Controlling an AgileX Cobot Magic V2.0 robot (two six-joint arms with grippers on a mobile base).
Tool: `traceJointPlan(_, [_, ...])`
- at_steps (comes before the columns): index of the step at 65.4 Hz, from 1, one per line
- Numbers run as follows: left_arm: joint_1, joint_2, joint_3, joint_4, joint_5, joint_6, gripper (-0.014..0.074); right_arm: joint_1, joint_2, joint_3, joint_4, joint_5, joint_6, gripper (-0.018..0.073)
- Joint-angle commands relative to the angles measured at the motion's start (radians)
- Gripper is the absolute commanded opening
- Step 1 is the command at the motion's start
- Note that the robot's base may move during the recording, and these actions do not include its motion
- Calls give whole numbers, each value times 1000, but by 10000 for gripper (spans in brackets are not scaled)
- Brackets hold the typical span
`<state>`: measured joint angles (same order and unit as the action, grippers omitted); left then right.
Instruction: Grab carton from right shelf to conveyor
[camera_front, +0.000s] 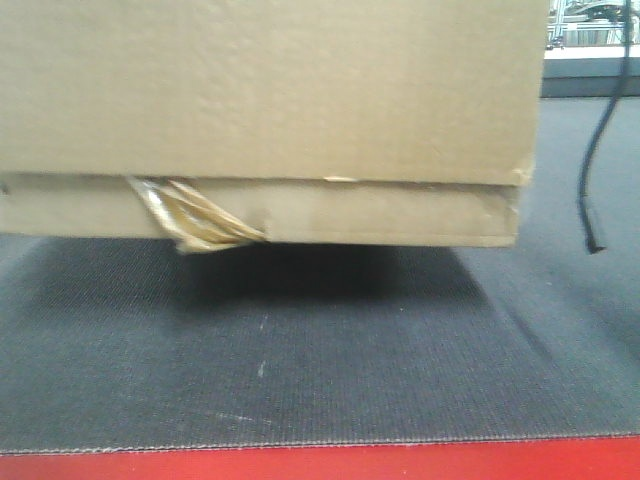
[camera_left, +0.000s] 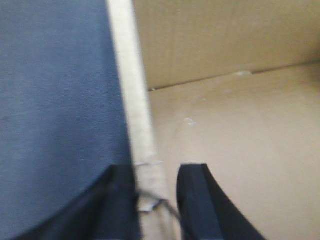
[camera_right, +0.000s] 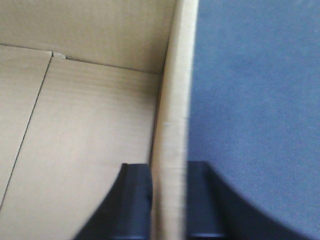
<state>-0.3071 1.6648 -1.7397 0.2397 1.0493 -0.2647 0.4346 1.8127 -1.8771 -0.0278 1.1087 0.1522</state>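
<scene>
The brown carton (camera_front: 270, 90) fills the top of the front view and hangs just above the dark grey conveyor belt (camera_front: 300, 370), with a shadow under it. Torn tape (camera_front: 195, 225) dangles from its lower edge. My left gripper (camera_left: 156, 172) straddles the carton's left wall (camera_left: 130, 75), the outer finger against it and the inner finger (camera_left: 195, 200) a sliver off at the tip. My right gripper (camera_right: 167, 167) is clamped on the carton's right wall (camera_right: 177, 75). Both wrist views show the carton's empty inside floor (camera_left: 240, 150) (camera_right: 85, 140).
A black cable (camera_front: 590, 170) hangs down at the right, beside the carton's right end. A red strip (camera_front: 320, 465) edges the belt at the front. The belt shows outside the walls in both wrist views (camera_left: 55, 90) (camera_right: 255, 100).
</scene>
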Motion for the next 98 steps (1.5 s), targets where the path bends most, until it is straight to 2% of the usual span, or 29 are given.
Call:
traceJointPlan(1, [-7,-2,-7,-32,-45,0,371,3,4,-5,4,-34,-3,405])
traceJointPlan(4, [-7,-2,-7,-29,-47,0,505,3,2,-5,4,-35,-3,565])
traceJointPlan(8, [-7,-2,-7,-26,-49,0,633,3,0,-5,3,-35,-3,570])
traceJointPlan(19, [-7,-20,-9,-26,-35,0,524,3,-42,-5,0,-37,-3,570])
traceJointPlan(28, [-7,-81,-9,-11,-6,0,496,3,-118,-5,-2,-19,-3,547])
traceJointPlan(34, [-7,-135,0,60,15,0,483,3,-166,-5,-22,11,-3,438])
traceJointPlan(41, [12,-225,55,113,-7,0,421,3,-221,-5,-87,69,-3,190])
traceJointPlan(43, [24,-260,79,108,-27,0,387,3,-234,-5,-110,83,-3,104])
traceJointPlan(48, [66,-337,153,83,-72,0,271,3,-266,4,-166,106,-3,-48])
traceJointPlan(50, [89,-377,198,60,-102,0,202,3,-280,13,-185,106,-3,-85])
traceJointPlan(52, [108,-411,238,39,-126,0,131,3,-299,30,-195,102,-3,-80])
traceJointPlan(58, [166,-519,381,23,-205,0,-32,-13,-356,104,-197,67,3,-67])
traceJointPlan(59, [173,-535,403,23,-216,0,-37,-16,-366,120,-197,60,5,-67])
traceJointPlan(64, [209,-622,524,23,-276,0,-6,-38,-426,221,-197,8,31,-67])
traceJointPlan(72, [239,-753,703,23,-361,0,-6,-78,-526,421,-193,-102,41,-69])
traceJointPlan(83, [241,-922,922,0,-472,0,-6,-121,-696,722,-188,-252,41,-69])
traceJointPlan(98, [241,-1127,1131,-14,-513,0,-6,-125,-971,1113,-180,-489,41,-69])
